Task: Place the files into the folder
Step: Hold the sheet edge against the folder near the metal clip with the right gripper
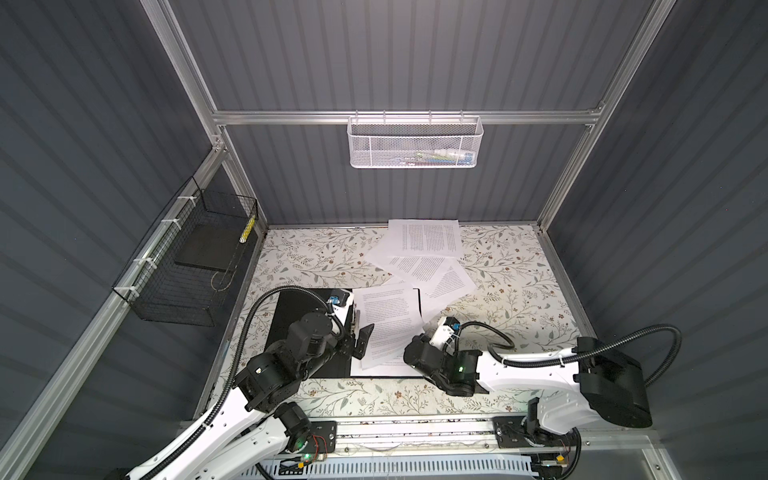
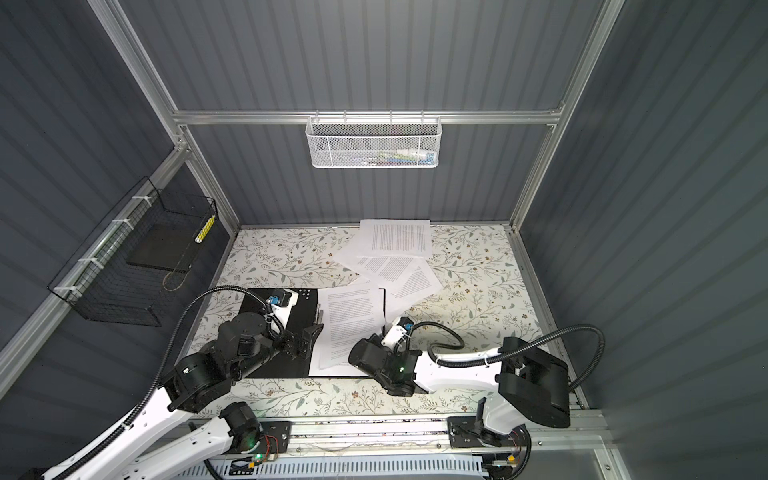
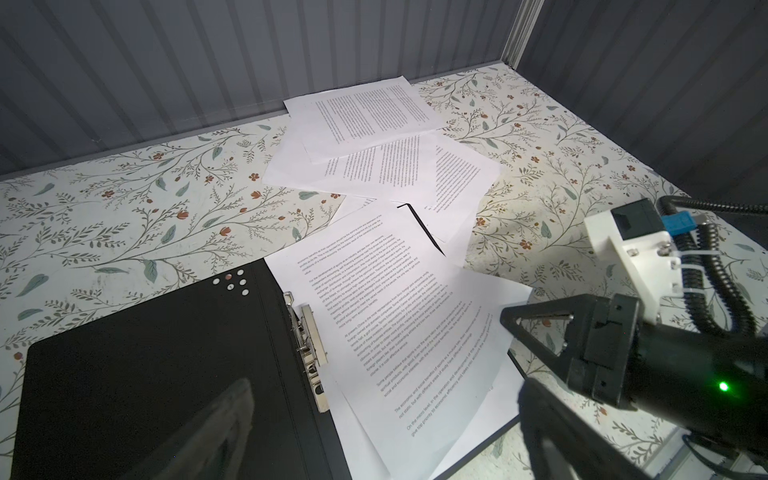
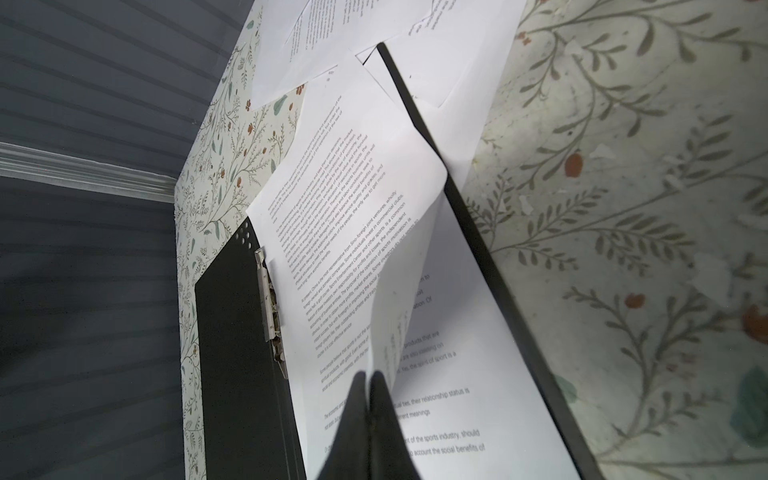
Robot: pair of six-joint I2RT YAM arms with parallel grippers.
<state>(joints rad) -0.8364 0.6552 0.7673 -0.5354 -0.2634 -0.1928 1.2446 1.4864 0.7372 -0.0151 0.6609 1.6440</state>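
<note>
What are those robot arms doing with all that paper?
They are filing papers. The folder lies open on the flowery table. The right fingers are pinched shut on the edge of one printed sheet, which curls up over the folder's right half. The left fingers are open beside the folder's metal clip, holding nothing. More loose sheets lie at the back of the table.

The folder [image 3: 124,374] lies open at the table's [image 1: 519,291] front-left, with the clip [image 3: 313,353] along its spine. Sheets [image 1: 388,328] lie on its right half, the top sheet [image 4: 332,208] askew past the folder's rear edge. Loose sheets [image 1: 424,249] overlap behind, reaching the middle of the rear edge. A slab [image 1: 203,249] lies in the basket [image 1: 174,299] on the left wall.
</note>
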